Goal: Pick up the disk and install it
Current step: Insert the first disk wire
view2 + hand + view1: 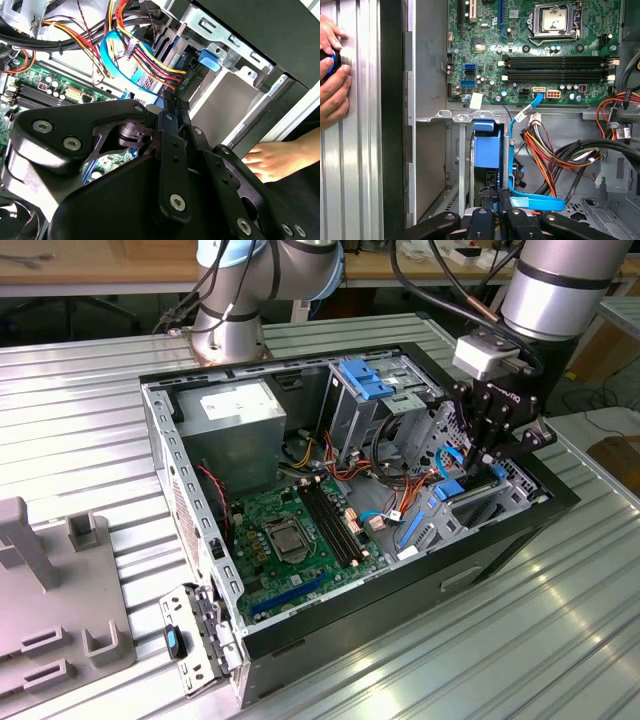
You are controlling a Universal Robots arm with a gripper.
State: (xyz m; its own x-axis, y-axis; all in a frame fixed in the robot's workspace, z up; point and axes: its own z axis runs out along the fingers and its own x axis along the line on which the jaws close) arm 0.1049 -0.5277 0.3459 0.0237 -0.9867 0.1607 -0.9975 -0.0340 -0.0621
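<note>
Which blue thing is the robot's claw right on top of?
The disk in its bright blue frame, right under the gripper. The paler blue latch sits farther back.

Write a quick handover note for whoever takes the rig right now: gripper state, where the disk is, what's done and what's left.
Gripper: low inside the open computer case, at the drive bay on the exterior view's right, closed on the disk.
Disk: upright in the bay slot, partly in, blue carrier showing in the first wrist view.
Done: disk picked up and brought into the bay.
Left: seating cannot be confirmed; gripper not released.
Note: a person's hand rests beside the case.
</note>
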